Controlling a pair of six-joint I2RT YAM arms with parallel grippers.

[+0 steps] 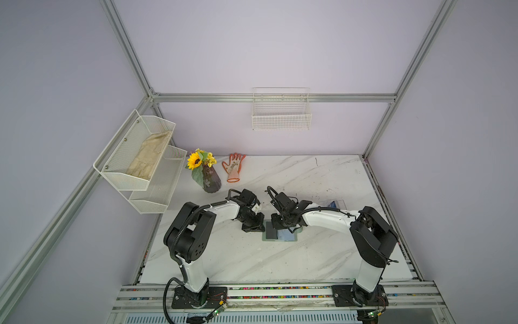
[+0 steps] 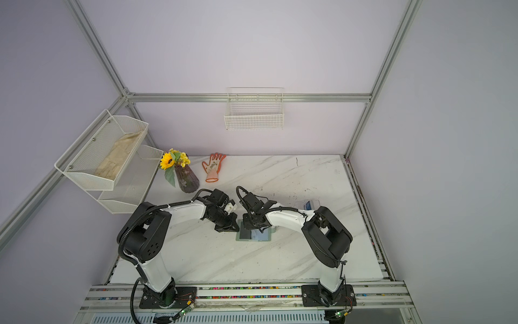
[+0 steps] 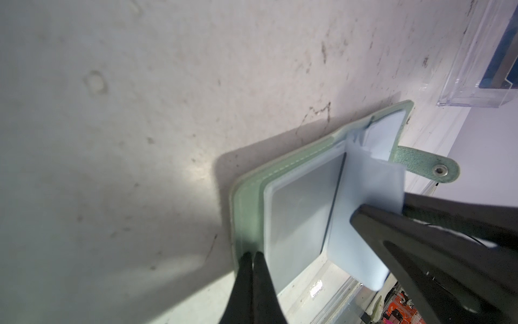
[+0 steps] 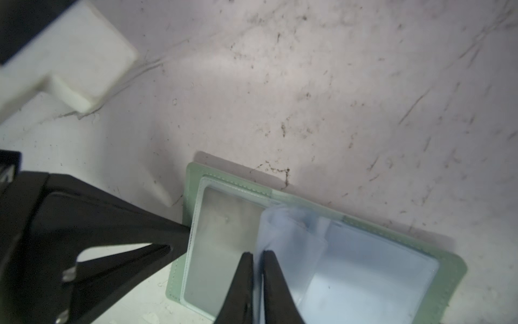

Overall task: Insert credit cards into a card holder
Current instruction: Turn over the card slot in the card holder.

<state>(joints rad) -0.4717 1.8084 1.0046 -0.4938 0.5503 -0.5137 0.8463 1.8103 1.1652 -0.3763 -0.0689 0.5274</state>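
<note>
card holder (image 3: 246, 202) lies open on the counter (image 1: 252, 261). left pincer (image 3: 253, 256) is together, tips on its green edge. right pincer (image 4: 258, 259) is clamped on a lifted clear sleeve (image 3: 364, 224); a dark card (image 3: 302, 210) sits in the sleeve beside it.

Two tools: left tool (image 3: 252, 255), right tool (image 4: 258, 254). One card holder (image 3: 246, 202) under both. Two credit cards seen: one dark grey card (image 3: 302, 207) beside the left tool, one blue card (image 3: 499, 56) in the single acrylic box (image 3: 471, 92). One glove (image 1: 234, 168), one flower vase (image 1: 211, 182), one wire basket (image 1: 281, 117), one mesh rack (image 1: 117, 160).
</note>
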